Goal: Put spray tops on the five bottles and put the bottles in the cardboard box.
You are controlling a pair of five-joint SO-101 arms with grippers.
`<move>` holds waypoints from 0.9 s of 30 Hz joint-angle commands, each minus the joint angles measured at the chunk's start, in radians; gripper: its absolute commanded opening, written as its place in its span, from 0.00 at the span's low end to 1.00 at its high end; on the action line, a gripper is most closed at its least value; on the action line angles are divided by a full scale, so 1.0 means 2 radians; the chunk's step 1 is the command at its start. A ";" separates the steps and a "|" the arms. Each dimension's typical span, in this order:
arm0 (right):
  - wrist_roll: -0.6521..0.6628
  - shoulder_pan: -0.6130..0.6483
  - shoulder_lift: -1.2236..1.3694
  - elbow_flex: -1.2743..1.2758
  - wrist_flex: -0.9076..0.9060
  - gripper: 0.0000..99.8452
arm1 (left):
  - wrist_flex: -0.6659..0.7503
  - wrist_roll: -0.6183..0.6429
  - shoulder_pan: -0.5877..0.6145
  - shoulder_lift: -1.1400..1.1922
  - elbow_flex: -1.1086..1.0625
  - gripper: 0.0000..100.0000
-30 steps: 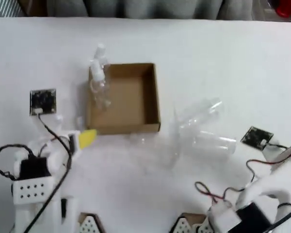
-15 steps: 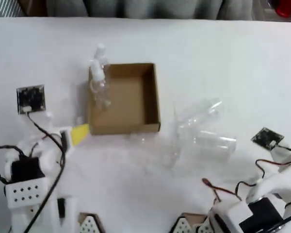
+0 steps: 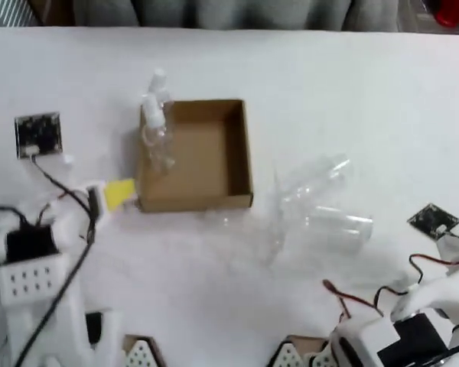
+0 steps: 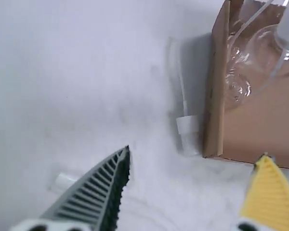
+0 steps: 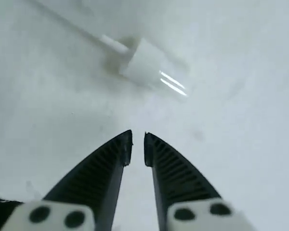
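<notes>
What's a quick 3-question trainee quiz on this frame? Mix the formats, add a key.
1. True or false: the cardboard box holds no bottles.
2. The left gripper is: A) open, B) shut on a spray top, C) shut on a bottle.
3. Fill in: the clear bottles on the table beside the box are ____ (upright or lying).
Key: 1 false; 2 A; 3 lying.

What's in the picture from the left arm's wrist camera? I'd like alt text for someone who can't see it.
The left gripper, open with one grey and one yellow finger, hangs over a white table where a loose spray top lies just outside the wall of a cardboard box. Clear bottles stand inside the box.
</notes>
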State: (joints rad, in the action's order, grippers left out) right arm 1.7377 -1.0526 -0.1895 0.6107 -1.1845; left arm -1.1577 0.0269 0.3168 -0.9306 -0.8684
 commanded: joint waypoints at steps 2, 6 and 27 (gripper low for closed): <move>-0.005 -0.013 0.001 -0.027 0.001 0.02 | 0.002 0.005 0.003 0.137 0.110 0.37; -0.002 -0.016 0.002 -0.027 0.003 0.02 | 0.002 0.007 0.002 0.225 0.176 0.35; -0.005 -0.016 0.003 -0.025 0.001 0.02 | 0.263 0.020 -0.078 0.554 0.279 0.05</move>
State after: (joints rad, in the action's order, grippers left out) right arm 1.7377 -1.0740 -0.1803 0.6107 -1.1845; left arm -0.7557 0.0284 0.1788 0.1358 -0.3759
